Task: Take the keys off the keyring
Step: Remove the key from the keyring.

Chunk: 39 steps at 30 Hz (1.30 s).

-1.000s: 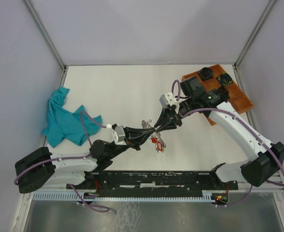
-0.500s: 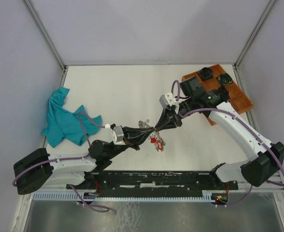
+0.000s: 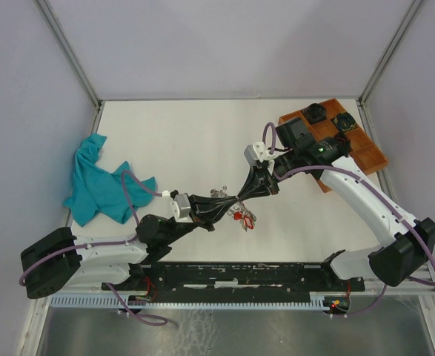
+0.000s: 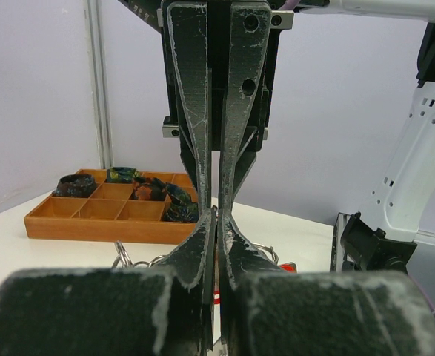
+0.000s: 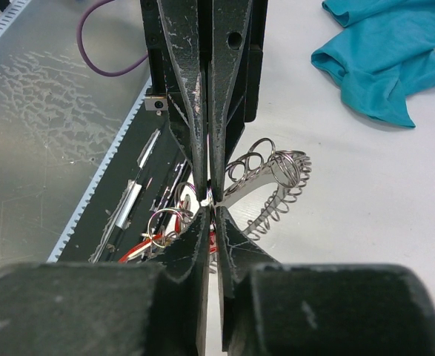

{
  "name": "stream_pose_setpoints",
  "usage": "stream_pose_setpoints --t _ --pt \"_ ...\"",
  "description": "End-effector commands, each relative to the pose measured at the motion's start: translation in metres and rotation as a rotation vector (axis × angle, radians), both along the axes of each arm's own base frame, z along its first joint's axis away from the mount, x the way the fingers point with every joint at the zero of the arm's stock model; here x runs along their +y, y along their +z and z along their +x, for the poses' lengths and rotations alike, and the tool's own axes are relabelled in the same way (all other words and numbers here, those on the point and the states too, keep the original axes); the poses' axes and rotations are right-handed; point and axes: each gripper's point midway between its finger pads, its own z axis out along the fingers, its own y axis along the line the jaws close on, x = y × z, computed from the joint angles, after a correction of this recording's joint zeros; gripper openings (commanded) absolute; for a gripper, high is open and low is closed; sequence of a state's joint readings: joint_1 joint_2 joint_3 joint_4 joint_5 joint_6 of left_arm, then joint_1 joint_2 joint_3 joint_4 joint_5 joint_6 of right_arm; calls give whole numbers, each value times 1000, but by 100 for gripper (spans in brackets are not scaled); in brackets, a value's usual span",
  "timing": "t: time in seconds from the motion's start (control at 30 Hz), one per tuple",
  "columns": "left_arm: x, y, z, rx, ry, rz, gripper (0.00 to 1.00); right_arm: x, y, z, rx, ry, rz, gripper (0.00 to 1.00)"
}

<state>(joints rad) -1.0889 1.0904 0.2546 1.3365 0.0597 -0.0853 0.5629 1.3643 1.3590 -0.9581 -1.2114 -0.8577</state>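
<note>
The keyring (image 3: 218,193), a coil of silver spring-like wire, hangs above the table between my two grippers. In the right wrist view its coils (image 5: 280,189) curve off to the right of my fingertips. Small split rings (image 5: 160,220) and keys with a red tag (image 3: 241,217) dangle below the meeting point; the other keys are hidden. My left gripper (image 3: 230,205) and right gripper (image 3: 244,197) meet tip to tip. Both are shut on the ring's wire, as the left wrist view (image 4: 217,222) and right wrist view (image 5: 211,211) show.
A wooden compartment tray (image 3: 365,152) with dark items stands at the back right and also shows in the left wrist view (image 4: 91,222). A teal cloth (image 3: 102,185) lies at the left. The black rail (image 3: 239,274) runs along the near edge.
The right gripper's fingers look narrower than a second ago, drawn together at the ring. The hanging keys shifted slightly. Both grippers stay over the same spot.
</note>
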Motion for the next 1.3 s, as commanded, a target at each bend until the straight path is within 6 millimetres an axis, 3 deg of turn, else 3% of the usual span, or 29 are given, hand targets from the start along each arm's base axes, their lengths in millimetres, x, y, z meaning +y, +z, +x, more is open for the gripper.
stream_pose_setpoints --t 0.0,0.13,0.3,0.47,0.6,0.67,1.0,1.27 --pt "6 35 -7 -36 -25 -111 3 1 7 -4 -7 12 22 16" --pt "6 36 -7 -37 -26 -111 3 2 6 -5 -12 15 16 15" --pt "5 35 -6 -33 -25 -110 3 2 6 -7 -24 16 4 1" --pt "4 26 -4 -10 -15 -72 5 -1 7 2 -57 -40 -49 1" --pt "2 13 -3 14 -12 -4 25 -6 5 7 -76 -74 -99 1" --pt "2 6 -1 17 1 42 29 -9 1 5 -85 -74 -143 1" --pt "-3 -24 8 -18 53 293 33 -15 -15 2 -196 -62 -307 1" --pt "-19 -22 10 -80 37 338 34 -21 -21 8 -248 -79 -402 1"
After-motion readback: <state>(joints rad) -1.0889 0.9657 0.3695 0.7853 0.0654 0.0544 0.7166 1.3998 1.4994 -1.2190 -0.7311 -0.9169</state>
